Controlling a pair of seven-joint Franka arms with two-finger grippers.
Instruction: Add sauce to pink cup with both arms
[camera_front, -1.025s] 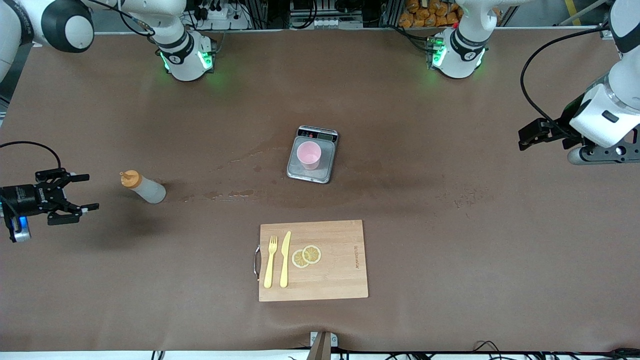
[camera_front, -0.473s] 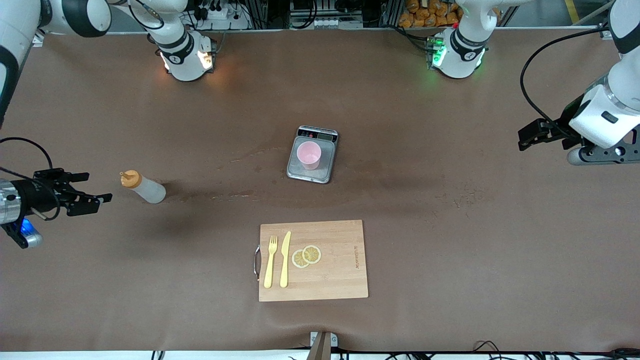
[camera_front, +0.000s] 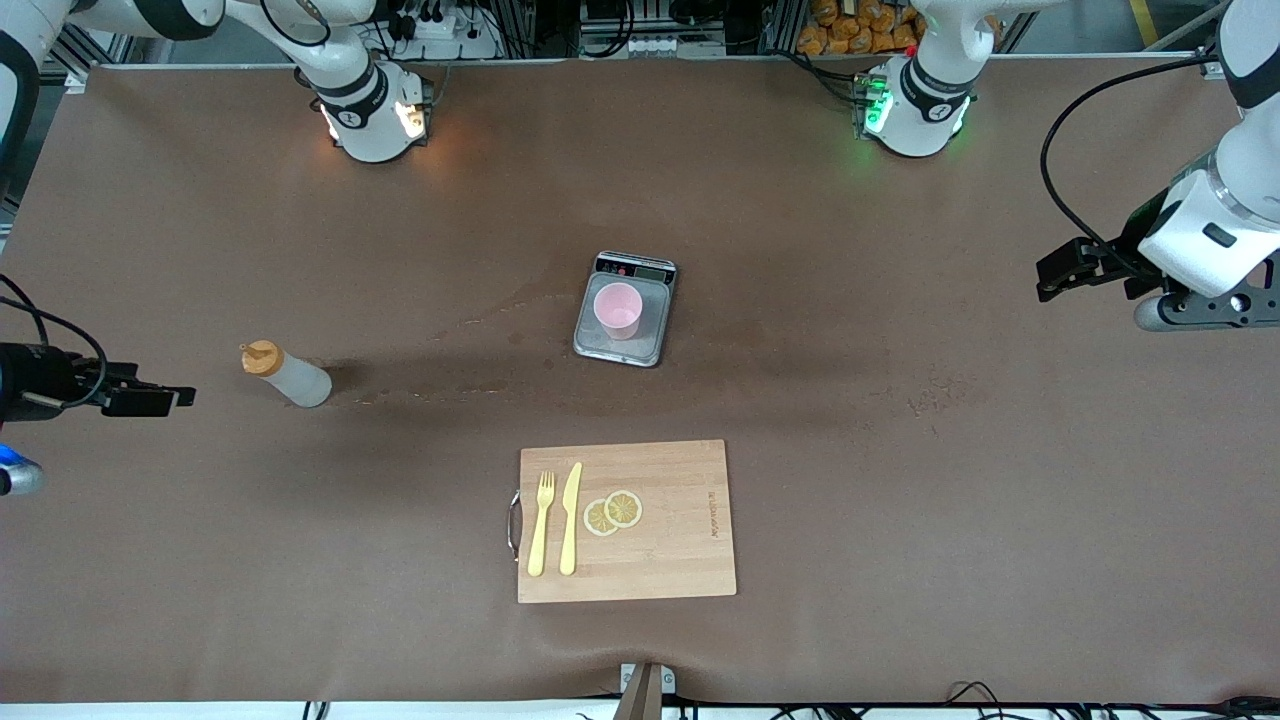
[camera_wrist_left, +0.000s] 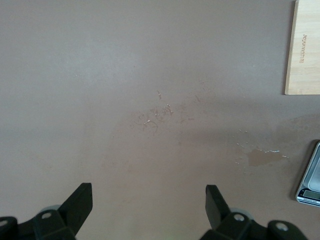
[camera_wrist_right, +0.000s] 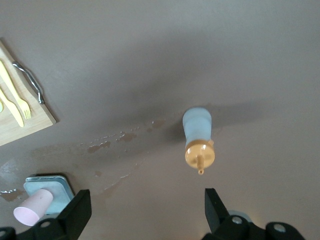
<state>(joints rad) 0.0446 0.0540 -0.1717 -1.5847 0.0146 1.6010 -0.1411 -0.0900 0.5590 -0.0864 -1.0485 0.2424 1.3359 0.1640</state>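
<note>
The sauce bottle (camera_front: 285, 375), whitish with an orange nozzle cap, stands on the brown table toward the right arm's end; the right wrist view shows the sauce bottle (camera_wrist_right: 198, 137) too. The pink cup (camera_front: 618, 308) sits on a grey scale (camera_front: 600, 350) mid-table, and the same pink cup (camera_wrist_right: 32, 208) appears in the right wrist view. My right gripper (camera_front: 150, 400) hovers beside the bottle, apart from it, at the table's end. This right gripper (camera_wrist_right: 146, 197) is open and empty. My left gripper (camera_front: 1050, 278) waits above the left arm's end, and the left gripper (camera_wrist_left: 148, 194) is open and empty.
A wooden cutting board (camera_front: 680, 540) lies nearer the front camera than the scale. It carries a yellow fork (camera_front: 540, 520), a yellow knife (camera_front: 571, 515) and two lemon slices (camera_front: 613, 511). Wet stains (camera_front: 480, 385) streak the table between bottle and scale.
My right gripper has turned about its wrist from flat to edge-on and drawn slightly back toward the table's end. The right arm's base light went from green to orange. The left arm stayed still.
</note>
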